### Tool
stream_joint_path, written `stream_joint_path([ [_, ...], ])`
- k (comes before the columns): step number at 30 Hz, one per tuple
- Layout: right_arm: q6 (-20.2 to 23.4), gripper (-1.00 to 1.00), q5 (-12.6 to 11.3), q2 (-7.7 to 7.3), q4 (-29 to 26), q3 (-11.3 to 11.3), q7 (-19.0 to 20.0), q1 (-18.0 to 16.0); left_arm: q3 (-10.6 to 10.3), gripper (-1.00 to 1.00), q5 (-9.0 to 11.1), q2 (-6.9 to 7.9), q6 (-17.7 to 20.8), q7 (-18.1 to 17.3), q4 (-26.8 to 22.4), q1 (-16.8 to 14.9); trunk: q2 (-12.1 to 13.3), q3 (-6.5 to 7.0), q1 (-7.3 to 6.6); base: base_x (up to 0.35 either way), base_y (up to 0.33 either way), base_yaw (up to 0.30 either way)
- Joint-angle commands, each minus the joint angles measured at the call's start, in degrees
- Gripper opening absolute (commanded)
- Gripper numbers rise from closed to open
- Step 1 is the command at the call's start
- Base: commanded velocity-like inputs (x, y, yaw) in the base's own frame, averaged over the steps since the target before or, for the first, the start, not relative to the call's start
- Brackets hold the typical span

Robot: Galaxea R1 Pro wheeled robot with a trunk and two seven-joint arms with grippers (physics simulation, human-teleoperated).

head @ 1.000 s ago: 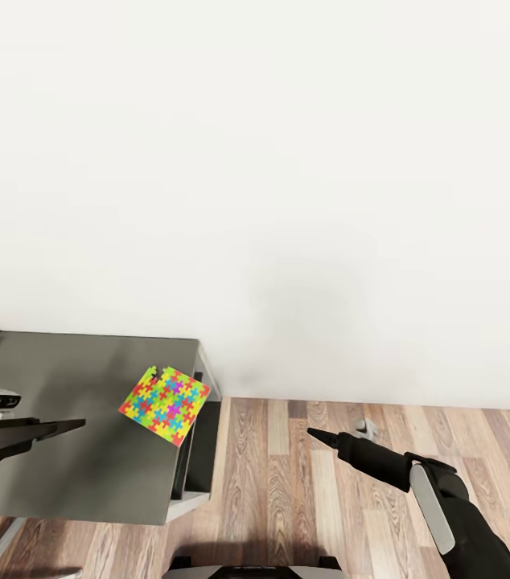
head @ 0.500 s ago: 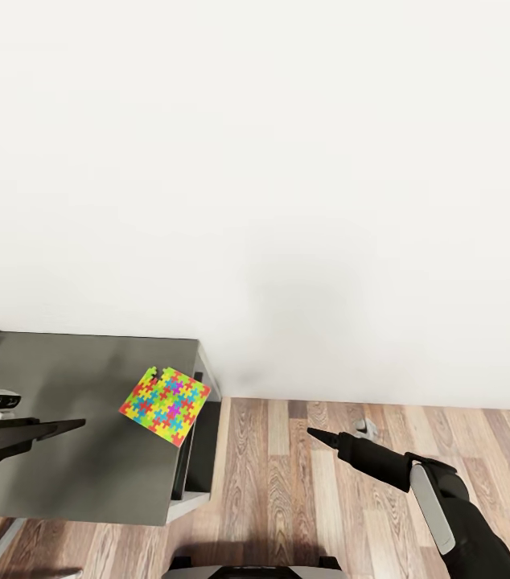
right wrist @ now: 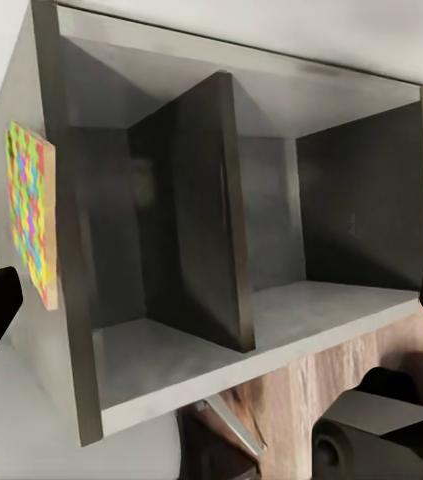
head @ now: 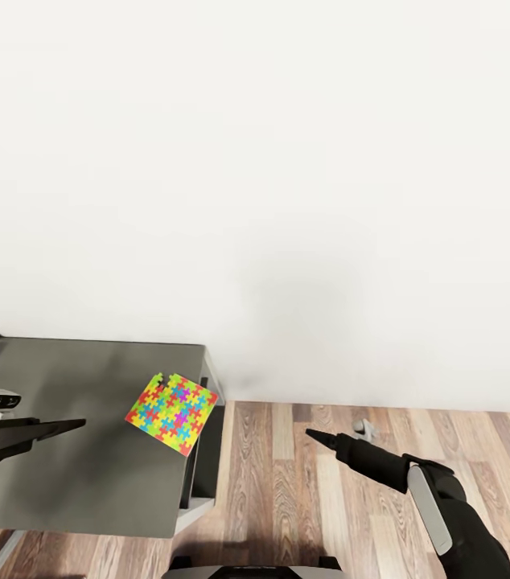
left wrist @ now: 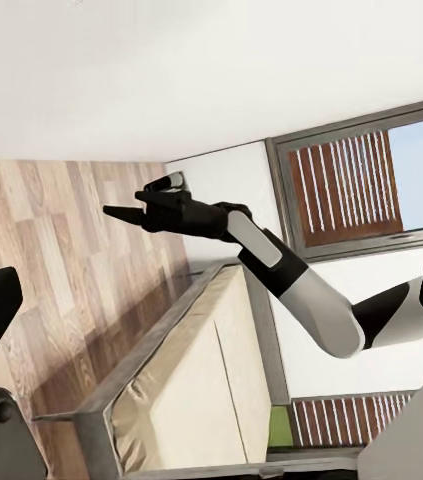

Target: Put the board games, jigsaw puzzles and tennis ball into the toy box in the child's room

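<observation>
One jigsaw puzzle (head: 171,413) lies on the dark cabinet (head: 86,482), not yet boxed; I cannot tell if the left gripper (head: 66,425) or right gripper (head: 319,438) is open.

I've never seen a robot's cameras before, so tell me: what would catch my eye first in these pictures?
The brightest thing is a multicoloured jigsaw puzzle, lying flat near the right edge of a dark grey cabinet top, against a big blank white wall. The left gripper hovers over that top, while the right gripper points out above the wood floor. The right wrist view shows the cabinet's two open compartments.
</observation>
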Motion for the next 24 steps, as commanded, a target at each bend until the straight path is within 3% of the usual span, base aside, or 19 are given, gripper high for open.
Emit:
stream_joint_path([
  [1, 0.2, 1.0, -0.13, 0.09, 0.29, -0.06, 0.1, -0.07, -0.02, 1.0, -0.01, 0.02, 0.61, -0.21, -0.02, -0.02, -0.09, -0.08, 0.03, 0.012, 0.013, 0.0],
  [5, -0.26, 1.0, -0.17, 0.7, 2.5, 0.07, 0.01, -0.64, -0.02, 1.0, -0.01, 0.02, 0.61, -0.21, -0.06, -0.02, -0.09, -0.08, 0.03, 0.006, 0.007, 0.0],
  [12, -2.68, 1.0, 0.09, 3.73, 12.64, 0.27, -0.02, -6.08, -0.03, 1.0, -0.01, -0.06, 0.54, -0.21, -0.07, -0.02, -0.09, -0.08, 0.03, 0.002, 0.002, 0.0],
  [18, -4.76, 1.0, 0.65, 4.39, 21.76, 0.43, -0.06, -10.74, -0.08, 1.0, -0.01, -0.14, 0.54, -0.21, -0.08, -0.02, -0.09, -0.08, 0.03, 0.0, 0.0, 0.0],
  [24, -6.19, 1.0, 0.82, 4.67, 26.02, 0.59, -0.08, -12.99, -0.04, 1.0, -0.01, -0.15, 0.52, -0.21, -0.08, -0.02, -0.09, -0.08, 0.03, 0.0, 0.0, 0.0],
])
